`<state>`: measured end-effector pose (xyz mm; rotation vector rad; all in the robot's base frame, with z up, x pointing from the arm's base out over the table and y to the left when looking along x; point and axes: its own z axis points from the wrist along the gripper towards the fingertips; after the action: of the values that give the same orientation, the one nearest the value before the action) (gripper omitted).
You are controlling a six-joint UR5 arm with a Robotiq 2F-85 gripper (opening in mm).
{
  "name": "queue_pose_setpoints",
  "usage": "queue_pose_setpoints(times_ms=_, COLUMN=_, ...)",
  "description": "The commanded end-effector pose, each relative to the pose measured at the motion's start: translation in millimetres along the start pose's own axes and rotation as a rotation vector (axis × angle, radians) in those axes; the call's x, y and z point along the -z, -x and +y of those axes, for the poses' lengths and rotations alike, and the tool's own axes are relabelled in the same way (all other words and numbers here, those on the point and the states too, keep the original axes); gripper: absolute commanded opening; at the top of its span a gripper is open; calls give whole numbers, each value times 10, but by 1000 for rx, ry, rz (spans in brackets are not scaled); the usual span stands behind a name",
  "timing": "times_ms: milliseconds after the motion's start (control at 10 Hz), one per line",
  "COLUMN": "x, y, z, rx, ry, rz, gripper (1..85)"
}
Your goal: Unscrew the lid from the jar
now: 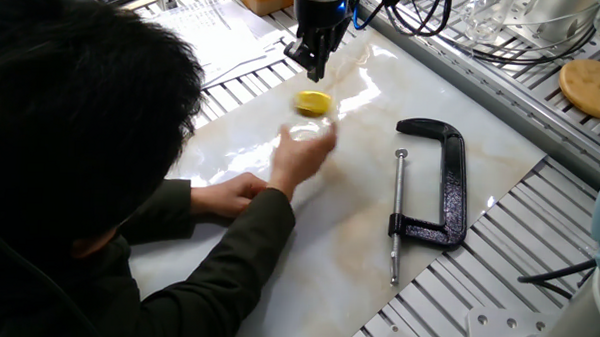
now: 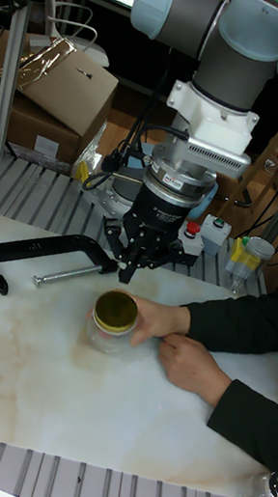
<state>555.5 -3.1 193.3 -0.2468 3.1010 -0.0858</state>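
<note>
The jar (image 2: 107, 334) is small, clear glass, and is held up above the marble table top with the yellow-gold lid (image 2: 116, 311) on its mouth. A person's hand (image 2: 160, 320) grips the jar from the side. In the fixed view the lid (image 1: 313, 102) shows just beyond that hand (image 1: 303, 154), and the jar (image 1: 305, 135) is mostly hidden by it. My gripper (image 2: 128, 268) hangs just above and behind the lid without touching it, fingers pointing down and nothing between them. In the fixed view the gripper (image 1: 312, 61) looks narrow, so the gap between the fingers is unreadable.
A black C-clamp (image 1: 435, 183) lies on the marble to the right of the jar. The person's head and arms (image 1: 80, 161) fill the left of the fixed view. A tan wooden disc (image 1: 591, 87) sits at the far right on the slotted aluminium table (image 1: 537, 247).
</note>
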Motion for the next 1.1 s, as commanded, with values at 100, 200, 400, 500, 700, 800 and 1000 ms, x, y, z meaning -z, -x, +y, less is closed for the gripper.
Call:
queue_pose_setpoints(times_ms=100, x=83, y=-9, z=114, rx=69, ry=44, rz=-14, gripper=10)
queue_pose_setpoints(times_ms=200, x=91, y=-19, z=100, rx=98, ry=41, rz=-14, gripper=10)
queue_pose_setpoints(times_ms=400, x=113, y=-111, z=8, rx=156, ry=8, rz=16, gripper=10)
queue_pose_setpoints(times_ms=500, x=125, y=-180, z=-16, rx=187, ry=2, rz=40, gripper=30)
queue_pose_setpoints(times_ms=700, x=118, y=-209, z=14, rx=310, ry=38, rz=15, gripper=427)
queue_pose_setpoints(times_ms=800, x=96, y=-209, z=53, rx=351, ry=64, rz=-4, gripper=630)
queue_pose_setpoints(times_ms=1000, x=84, y=-79, z=100, rx=376, ry=74, rz=-54, gripper=777)
